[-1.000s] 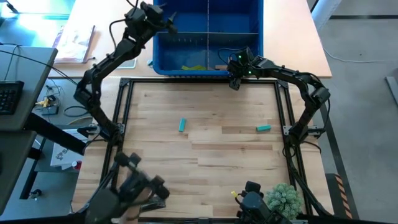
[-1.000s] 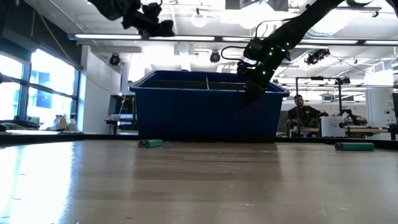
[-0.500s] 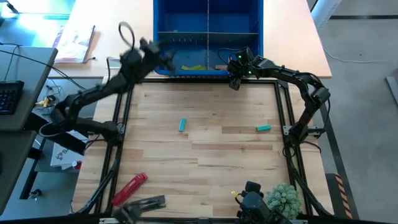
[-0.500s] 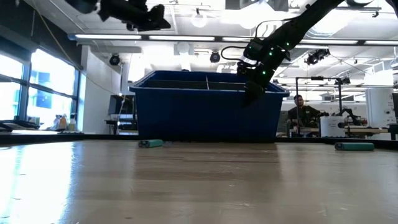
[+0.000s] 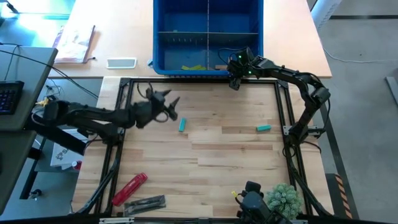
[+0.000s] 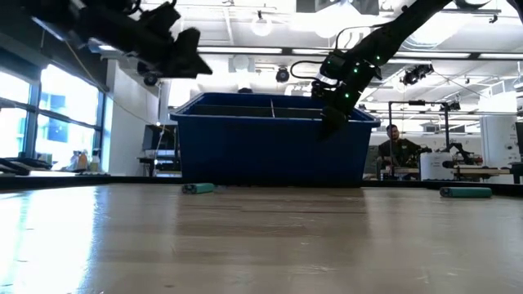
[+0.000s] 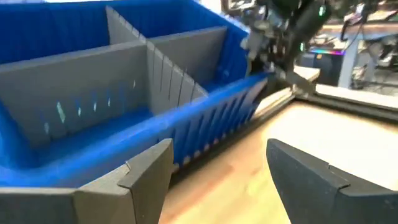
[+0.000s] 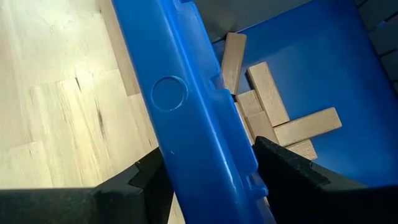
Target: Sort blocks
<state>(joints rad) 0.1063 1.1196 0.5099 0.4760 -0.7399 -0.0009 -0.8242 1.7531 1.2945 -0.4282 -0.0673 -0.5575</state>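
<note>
Two teal blocks lie flat on the wooden table: one [image 5: 182, 125] left of centre, one [image 5: 263, 128] to the right. They also show in the low view [image 6: 198, 188] [image 6: 466, 192]. The blue bin [image 5: 207, 12] at the far edge holds lime blocks [image 5: 194, 66] and tan blocks [image 8: 273, 118]. My left gripper [image 5: 175, 111] [image 7: 217, 155] hangs open and empty above the table, just left of the left teal block. My right gripper [image 5: 234, 82] [image 8: 208, 162] is open at the bin's near wall [image 8: 186, 106], one finger on each side of it. My right gripper stands slanting down over the bin's near wall [image 8: 205, 155], which fills the gap between the two fingers in the right wrist view. I cannot tell whether the fingers touch it.
A red cylindrical tool [image 5: 129, 188] and a dark tool [image 5: 146, 203] lie near the front left. A green plant [image 5: 285, 198] stands at the front right. Black frame rails [image 5: 283, 106] border the table. A person [image 6: 395, 147] sits far behind the bin.
My left arm has swung from above the bin's far left corner toward the table's near edge and down. It now reaches out high over the table beside the left teal block, its fingers still open. The blocks and the right arm have kept still.
</note>
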